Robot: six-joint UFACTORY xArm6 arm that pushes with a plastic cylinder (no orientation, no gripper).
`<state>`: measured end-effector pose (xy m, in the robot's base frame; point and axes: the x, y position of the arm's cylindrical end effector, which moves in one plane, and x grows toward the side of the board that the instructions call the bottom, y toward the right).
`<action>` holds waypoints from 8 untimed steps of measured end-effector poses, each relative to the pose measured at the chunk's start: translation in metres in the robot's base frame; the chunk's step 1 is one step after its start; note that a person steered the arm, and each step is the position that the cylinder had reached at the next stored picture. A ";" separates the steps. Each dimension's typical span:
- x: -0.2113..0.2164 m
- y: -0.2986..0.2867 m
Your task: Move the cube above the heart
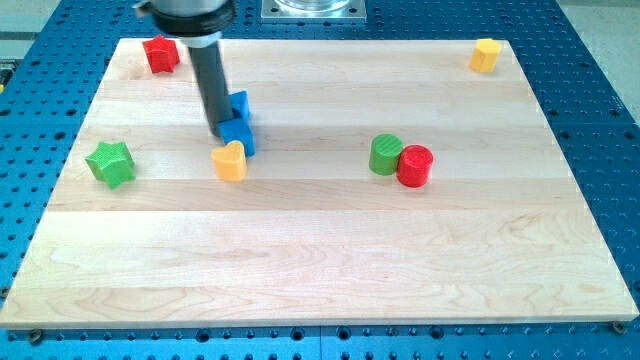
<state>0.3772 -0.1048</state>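
Observation:
A blue cube (pixel 238 135) sits on the wooden board just above a yellow heart (pixel 230 161), nearly touching it. A second blue block (pixel 240 104) stands right behind the cube, partly hidden by the rod. My tip (pixel 219 130) rests against the blue cube's left top edge, above and slightly left of the yellow heart.
A red star-like block (pixel 160 54) lies at the top left, a green star (pixel 110 163) at the left. A green cylinder (pixel 386 154) and a red cylinder (pixel 414 165) touch at centre right. A yellow block (pixel 485 55) sits at the top right.

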 end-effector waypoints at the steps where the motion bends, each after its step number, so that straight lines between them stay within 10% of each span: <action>1: 0.000 0.040; 8: -0.005 0.061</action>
<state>0.3718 -0.0434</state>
